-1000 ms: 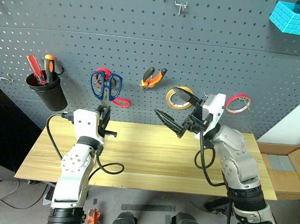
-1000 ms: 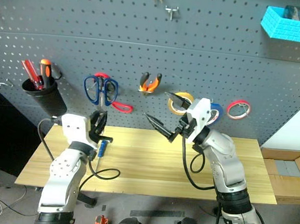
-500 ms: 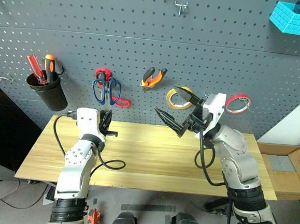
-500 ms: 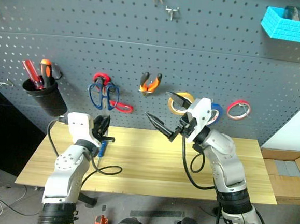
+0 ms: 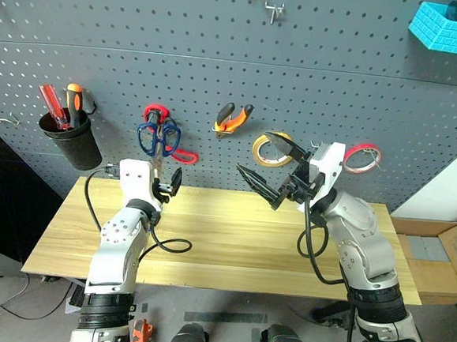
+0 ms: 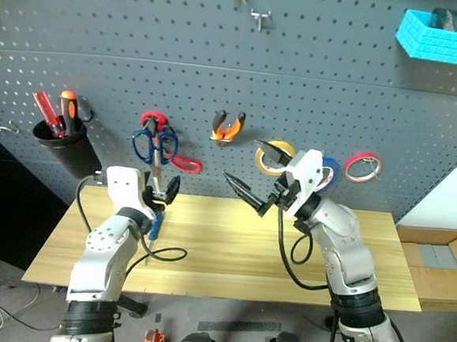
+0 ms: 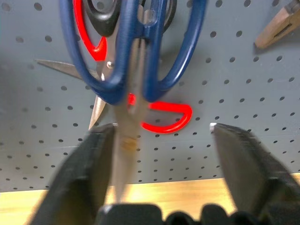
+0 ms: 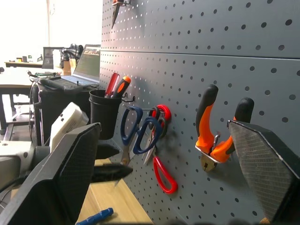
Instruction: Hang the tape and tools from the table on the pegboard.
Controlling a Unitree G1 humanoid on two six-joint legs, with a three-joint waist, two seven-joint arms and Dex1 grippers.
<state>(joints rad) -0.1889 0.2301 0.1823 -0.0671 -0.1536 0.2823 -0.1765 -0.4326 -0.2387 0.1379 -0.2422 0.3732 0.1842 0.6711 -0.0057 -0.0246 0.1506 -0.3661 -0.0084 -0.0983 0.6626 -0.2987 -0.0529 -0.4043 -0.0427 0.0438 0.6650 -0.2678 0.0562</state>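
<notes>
The blue-handled scissors (image 5: 158, 138) hang on a hook of the dark grey pegboard (image 5: 222, 52), over red-handled snips (image 7: 164, 123). My left gripper (image 5: 168, 184) is open just below them. The silver blade (image 7: 123, 140) points down between its fingers, close to one finger (image 7: 89, 164). The orange-and-black pliers (image 5: 233, 117) hang further right. The blue tape (image 6: 327, 172) peeks out behind my right wrist. My right gripper (image 5: 264, 166) stands open and empty above the wooden table (image 5: 231, 242).
A black cup (image 5: 73, 139) of screwdrivers hangs at the left of the board. A yellow roll (image 5: 271, 151) and a thin red roll (image 5: 362, 158) hang at the right. A small blue-handled tool (image 6: 154, 227) lies on the table. A blue bin (image 5: 451, 28) sits top right.
My left gripper has opened and let go of the scissors, which now hang from the hook. The left hand has sunk a little. The right arm has kept still.
</notes>
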